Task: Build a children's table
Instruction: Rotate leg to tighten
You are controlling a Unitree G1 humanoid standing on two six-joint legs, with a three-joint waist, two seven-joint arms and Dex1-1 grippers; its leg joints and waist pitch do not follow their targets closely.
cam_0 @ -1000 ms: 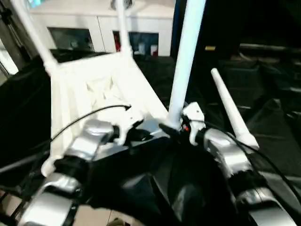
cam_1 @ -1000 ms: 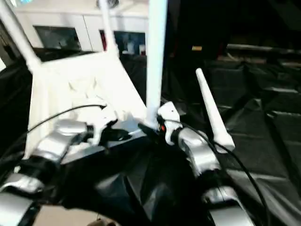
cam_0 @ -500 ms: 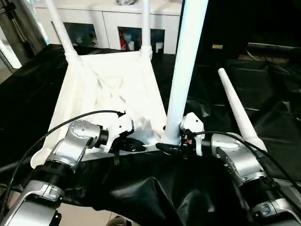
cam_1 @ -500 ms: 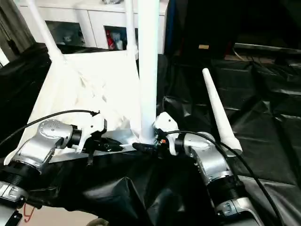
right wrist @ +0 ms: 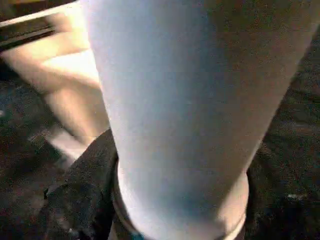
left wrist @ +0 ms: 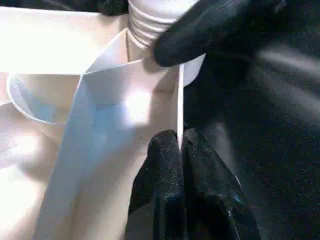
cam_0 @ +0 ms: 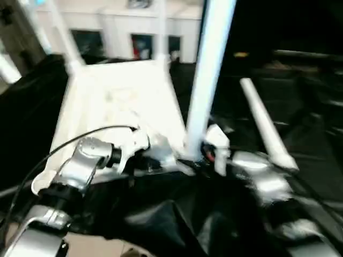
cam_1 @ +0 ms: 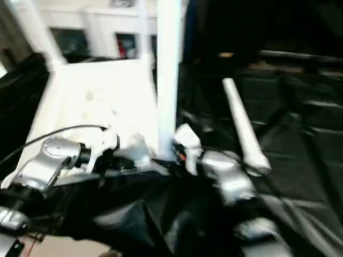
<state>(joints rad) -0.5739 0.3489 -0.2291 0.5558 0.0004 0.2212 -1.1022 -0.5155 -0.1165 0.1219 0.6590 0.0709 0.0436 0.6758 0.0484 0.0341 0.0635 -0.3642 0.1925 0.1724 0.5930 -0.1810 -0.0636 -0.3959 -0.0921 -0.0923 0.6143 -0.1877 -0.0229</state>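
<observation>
head views smeared by motion blur — bright (perhaps overexposed) whites

No readable text, label, brand, number or sign anywhere; surfaces plain or too blurred to make out.

right tool (cam_0: 194,160) narrowing around the base of the upright leg (cam_0: 208,69), little else altered

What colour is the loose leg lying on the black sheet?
White, a plain tapered tube; clearest in the right eye view.
</observation>
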